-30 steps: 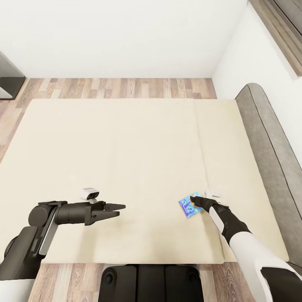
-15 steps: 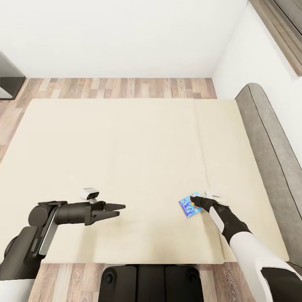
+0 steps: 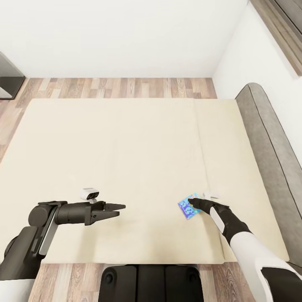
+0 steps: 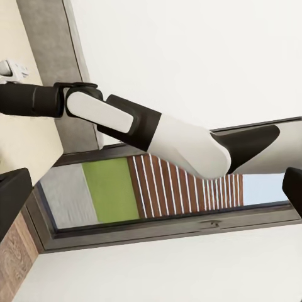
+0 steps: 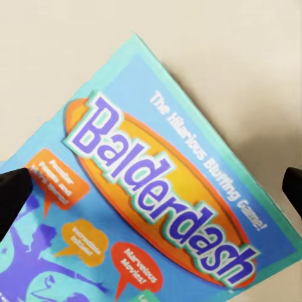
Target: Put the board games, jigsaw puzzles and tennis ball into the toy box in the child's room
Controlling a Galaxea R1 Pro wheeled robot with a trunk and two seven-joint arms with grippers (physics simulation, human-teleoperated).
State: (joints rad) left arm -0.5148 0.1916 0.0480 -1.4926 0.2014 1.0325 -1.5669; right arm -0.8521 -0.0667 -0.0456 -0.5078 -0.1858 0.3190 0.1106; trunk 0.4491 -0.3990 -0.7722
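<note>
One board game: a flat box (image 3: 187, 207) lying cover-up on the bed, blue-turquoise with a teal edge; the right wrist view (image 5: 157, 207) reads "Balderdash" in purple letters on an orange oval, with orange and red speech bubbles below.
Bed: a large cream-beige flat top (image 3: 126, 159) taking up most of the head view, with a faint seam running down its right part.
Headboard: grey and padded (image 3: 272, 155), along the bed's right side, against the white wall.
Floor: wood planks (image 3: 121, 87) beyond the bed's far edge and at the near edge by the robot's dark base (image 3: 151, 283).
Room: plain white walls; a dark piece of furniture (image 3: 8, 79) at the far left; a window frame with slatted blind in the upper right corner (image 3: 281, 29), also seen in the left wrist view (image 4: 157, 195).
Right gripper: (image 3: 193, 203) low over the bed near its front right, at the game's right edge. Both dark fingertips (image 5: 12, 192) sit at opposite edges of the right wrist view, spread wide with the cover between them, not pinching it.
Left gripper: (image 3: 119, 208) held above the bed's front left, pointing right, well apart from the game; fingers spread apart at the tips, holding nothing.
Right arm: the black and white forearm (image 4: 145, 129) crosses the left wrist view.
</note>
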